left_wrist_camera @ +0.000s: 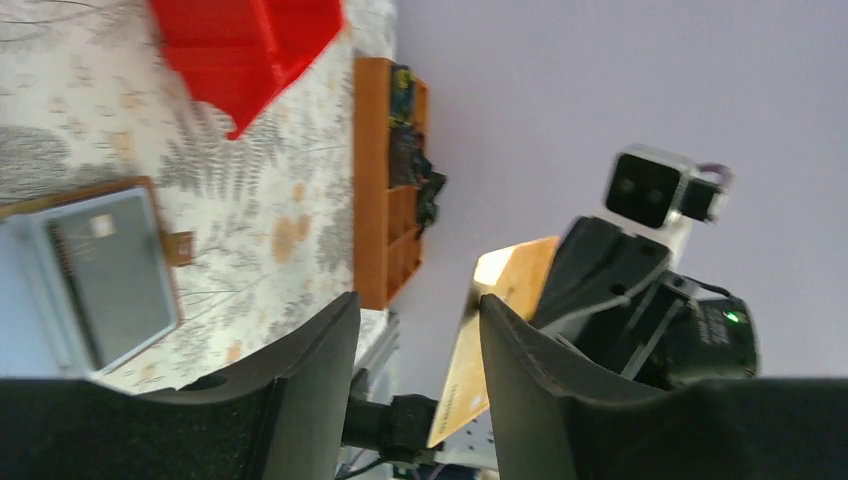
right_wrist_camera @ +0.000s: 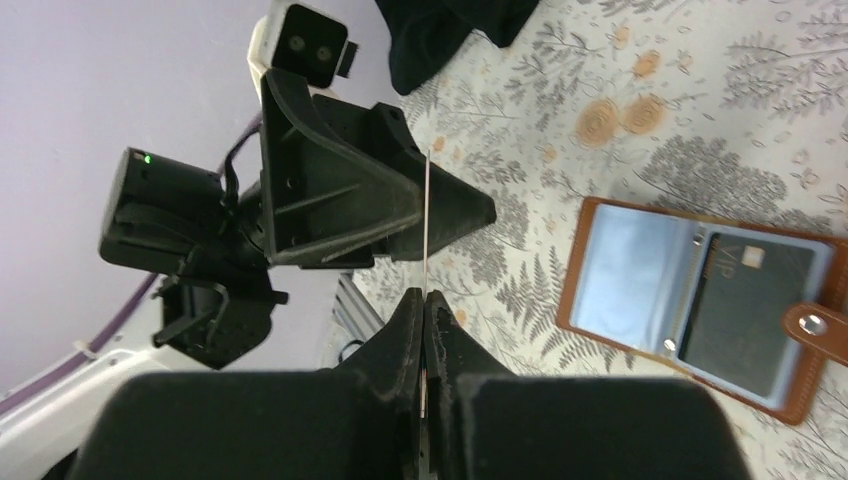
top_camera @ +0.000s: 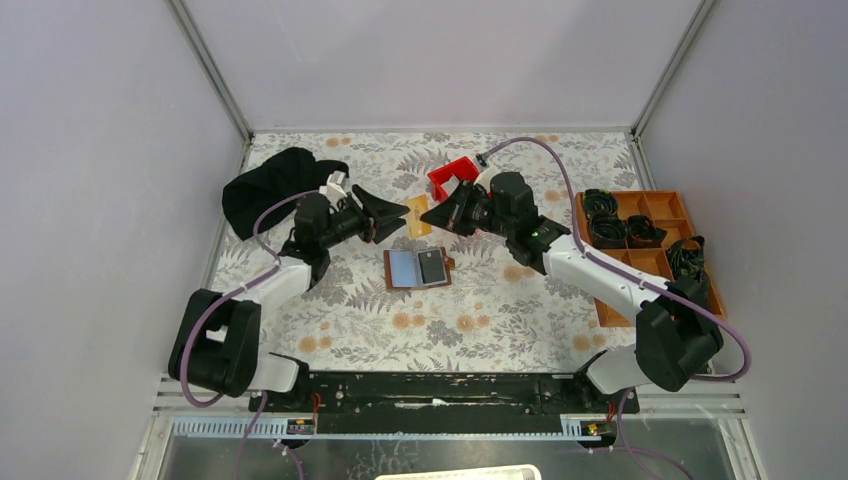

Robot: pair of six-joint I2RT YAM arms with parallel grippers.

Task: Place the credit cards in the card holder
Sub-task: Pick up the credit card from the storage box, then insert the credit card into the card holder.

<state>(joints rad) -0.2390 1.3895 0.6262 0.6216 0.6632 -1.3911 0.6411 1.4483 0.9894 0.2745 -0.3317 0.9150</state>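
Midair, right gripper (right_wrist_camera: 424, 310) pinches the gold card (left_wrist_camera: 510, 275), long axis front-to-back.

Card holder (top_camera: 418, 268) lay open flat on the floral table, centre, between the two arms. It was brown leather with clear blue-grey plastic sleeves inside. The tab clasp (right_wrist_camera: 815, 325) with its snap stuck out from the right edge in the top view. A dark card (top_camera: 433, 266) sat in the right-hand sleeve, face up, with a chip and "VIP" lettering visible from the right wrist. A gold card (top_camera: 419, 217) was up in the air just beyond the holder's far edge, roughly flat. It was pinched at one end by the right gripper (right_wrist_camera: 425, 300), with its other end between the spread fingers of the left gripper (left_wrist_camera: 415, 310). Contact there was unclear.
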